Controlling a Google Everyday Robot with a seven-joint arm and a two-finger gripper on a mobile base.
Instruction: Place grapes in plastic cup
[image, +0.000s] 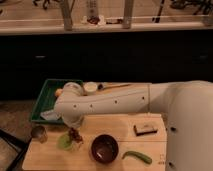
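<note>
**Grapes at the cup's rim, under the hand**

In the camera view, we see the white arm (115, 102) reach in from the right, across the wooden worktop (120, 137), and bend down at its left end. The hand (74, 128) hangs there over the front left part of the worktop. It is clenched.

Right under the hand we see the grapes (76, 135), a small dark cluster. They sit at the right edge of the cup (64, 141), which is light green and translucent and stands upright on the worktop. We cannot tell whether the grapes are above the rim, touching it, or partly inside.

Left of the cup, near the worktop's left edge, stands a dull tin (38, 133). To the right of the grapes, well apart from the cup, is a dark maroon bowl (104, 149). Further right lies a long green pod (137, 157), and behind it a small flat block (145, 129).

Behind the arm we see a green tray (46, 102) at the back left. An orange round thing (59, 92) lies in it. Just right of the tray a white cup (90, 88) shows above the arm.
</note>
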